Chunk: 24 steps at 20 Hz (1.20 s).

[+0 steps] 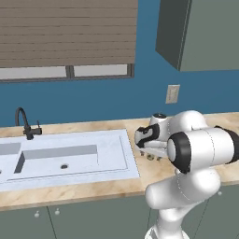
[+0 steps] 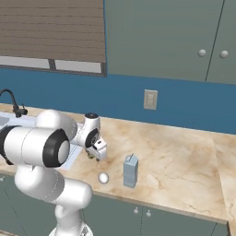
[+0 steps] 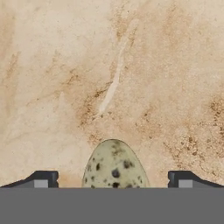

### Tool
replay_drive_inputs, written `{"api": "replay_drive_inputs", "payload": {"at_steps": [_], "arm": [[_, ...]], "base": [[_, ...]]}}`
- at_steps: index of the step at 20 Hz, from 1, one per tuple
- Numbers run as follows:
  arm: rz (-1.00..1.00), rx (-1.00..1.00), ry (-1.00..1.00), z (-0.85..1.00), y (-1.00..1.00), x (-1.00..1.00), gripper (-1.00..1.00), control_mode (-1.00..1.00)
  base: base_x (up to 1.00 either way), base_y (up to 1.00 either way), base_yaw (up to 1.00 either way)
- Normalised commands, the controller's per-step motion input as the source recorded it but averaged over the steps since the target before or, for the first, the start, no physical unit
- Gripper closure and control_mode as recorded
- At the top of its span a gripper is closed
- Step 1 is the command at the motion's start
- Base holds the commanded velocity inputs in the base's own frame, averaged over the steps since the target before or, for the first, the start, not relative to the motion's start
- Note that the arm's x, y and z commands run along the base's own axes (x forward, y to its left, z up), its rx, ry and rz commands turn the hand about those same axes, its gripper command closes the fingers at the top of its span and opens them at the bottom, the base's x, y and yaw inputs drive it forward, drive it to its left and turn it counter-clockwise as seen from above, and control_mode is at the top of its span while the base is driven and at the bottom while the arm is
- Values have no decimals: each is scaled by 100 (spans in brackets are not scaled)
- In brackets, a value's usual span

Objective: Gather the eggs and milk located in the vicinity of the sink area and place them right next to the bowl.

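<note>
Two eggs lie on tabletop (image 3: 131, 65) near milk (image 2: 130, 171) | pincer (image 3: 113, 180) spread apart above one | light, brittle, rolls: grip gently across middle

Two eggs (image 2: 103, 178) (one speckled, seen close between the claw's (image 3: 113, 180) tips, one white) and one milk carton (image 2: 130, 171) just beyond them; one sink (image 1: 65, 158) with one black faucet (image 1: 25, 124); one wall outlet (image 2: 150, 99).

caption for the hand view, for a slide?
Open gripper hovering over a speckled egg centred between its fingertips, on the marbled counter.
</note>
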Motion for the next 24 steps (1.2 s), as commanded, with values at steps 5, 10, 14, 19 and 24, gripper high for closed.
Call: {"api": "replay_drive_inputs", "payload": {"at_steps": [5, 10, 14, 19, 24], "arm": [[-5, 0, 0, -32, 0, 0, 100, -100], [-4, 0, 0, -20, 0, 0, 100, -100], [-2, 0, 0, 0, 0, 0, 100, -100], [-5, 0, 0, 3, 0, -1, 100, -100], [-4, 0, -6, 65, 0, -18, 100, -100]], "base": [[0, 0, 0], [0, 0, 0], [0, 0, 0], [0, 0, 0], [0, 0, 0]]}}
